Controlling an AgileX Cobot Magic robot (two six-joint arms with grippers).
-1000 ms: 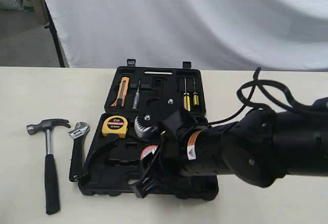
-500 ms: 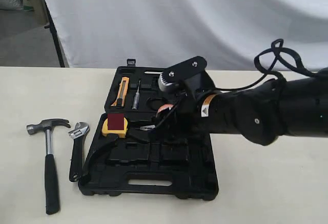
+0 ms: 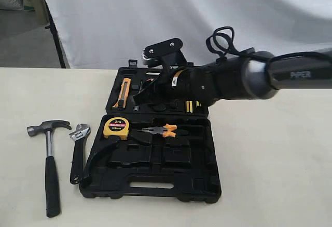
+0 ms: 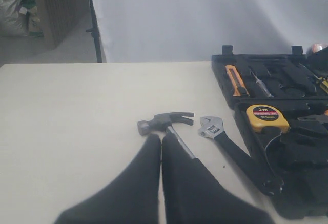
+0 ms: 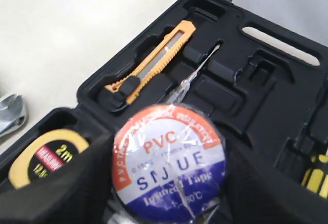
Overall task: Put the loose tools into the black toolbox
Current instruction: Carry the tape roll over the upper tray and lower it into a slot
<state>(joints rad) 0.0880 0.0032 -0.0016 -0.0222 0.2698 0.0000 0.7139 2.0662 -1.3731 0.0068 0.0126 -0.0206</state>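
Observation:
The black toolbox (image 3: 199, 184) lies open on the table. My right gripper (image 3: 141, 97) hangs over its back half, shut on the small blue-white-red tape roll (image 5: 169, 160). Its two black fingers (image 5: 66, 185) press the roll's sides above the tester recess. The claw hammer (image 3: 49, 159) and the adjustable wrench (image 3: 78, 151) lie side by side on the table left of the toolbox. In the left wrist view my left gripper (image 4: 160, 138) is shut and empty, just short of the hammer head (image 4: 165, 121), with the wrench (image 4: 223, 139) beside it.
In the toolbox sit a yellow tape measure (image 3: 115, 128), orange-handled pliers (image 3: 163, 130), an orange utility knife (image 3: 123, 93) and a tester screwdriver (image 5: 192, 78). A white backdrop hangs behind the table, with a black stand pole (image 3: 54, 37) at the back left.
My right arm has risen and swung from over the toolbox's front half to over its back half, carrying the tape roll. The pliers, covered before, now show.

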